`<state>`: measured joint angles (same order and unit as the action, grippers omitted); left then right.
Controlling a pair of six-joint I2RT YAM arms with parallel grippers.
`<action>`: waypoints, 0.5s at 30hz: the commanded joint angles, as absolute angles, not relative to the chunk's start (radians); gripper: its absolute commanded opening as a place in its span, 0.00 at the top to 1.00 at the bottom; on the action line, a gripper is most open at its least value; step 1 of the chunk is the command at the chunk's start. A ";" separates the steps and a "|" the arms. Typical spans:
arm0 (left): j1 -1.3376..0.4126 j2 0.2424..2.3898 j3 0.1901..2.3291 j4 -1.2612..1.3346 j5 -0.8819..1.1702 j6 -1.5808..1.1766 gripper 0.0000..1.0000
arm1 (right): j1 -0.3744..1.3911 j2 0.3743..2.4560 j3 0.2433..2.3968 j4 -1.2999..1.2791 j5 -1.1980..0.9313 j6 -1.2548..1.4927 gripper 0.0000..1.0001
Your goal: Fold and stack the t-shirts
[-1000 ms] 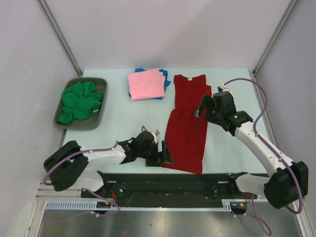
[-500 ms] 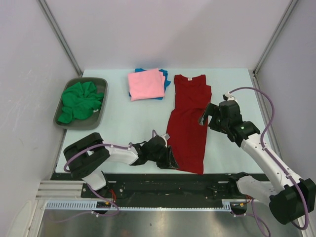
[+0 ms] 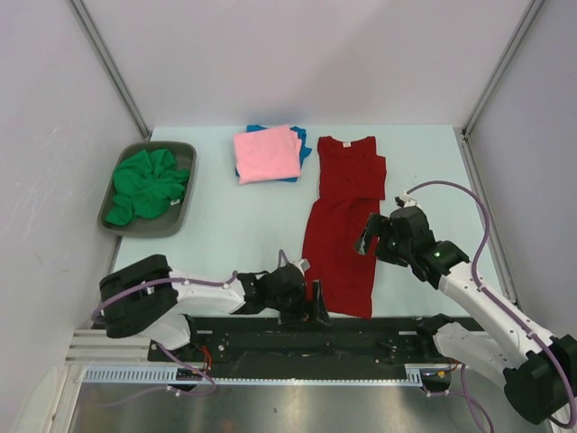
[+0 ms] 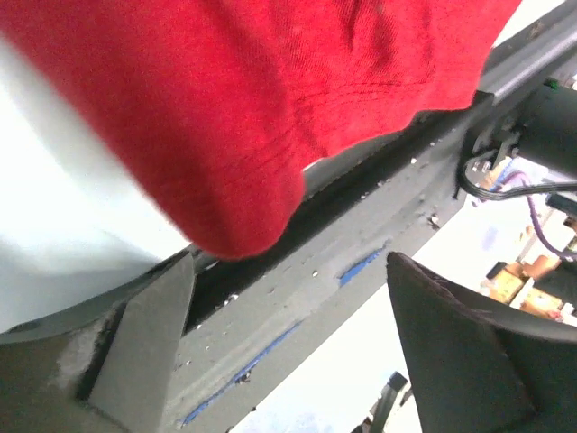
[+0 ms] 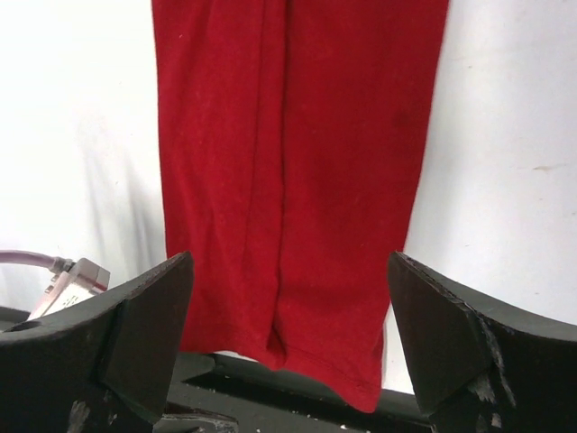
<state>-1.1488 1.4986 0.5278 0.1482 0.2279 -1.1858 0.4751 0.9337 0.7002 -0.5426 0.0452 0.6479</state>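
You are working on the dark red soft-cloth t-shirt (image 3: 341, 225). It is lying as a long narrow strip on the pale table (image 3: 225, 244), right of centre, with its sleeves tucked in, its collar at the far end and its hem draping slightly over the near edge. You are keeping the left gripper (image 3: 313, 300) low at the hem's near-left corner, jaws released and gripping nothing; the corner is sitting just ahead of the fingers, probably so you can pinch it. You are hovering the right gripper (image 3: 372, 242) above the shirt's right edge, jaws likewise spread and empty, likely lining up on the other hem corner for a lengthwise fold. The folded pink t-shirt (image 3: 267, 153) is lying on the folded blue t-shirt (image 3: 305, 149) at far centre, forming the stack, while the crumpled green t-shirt (image 3: 147, 185) is waiting in the grey plastic tray (image 3: 153, 229) at far left.
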 commanded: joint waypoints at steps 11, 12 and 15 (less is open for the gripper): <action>-0.991 1.396 0.537 -0.176 0.014 -1.066 0.00 | 0.537 0.873 0.693 -0.529 0.092 0.687 0.07; -0.985 1.414 0.544 -0.170 0.014 -1.060 0.00 | 0.538 0.873 0.693 -0.529 0.095 0.686 0.07; -0.973 1.489 0.580 -0.164 0.018 -1.045 0.00 | 0.537 0.870 0.693 -0.535 0.100 0.683 0.07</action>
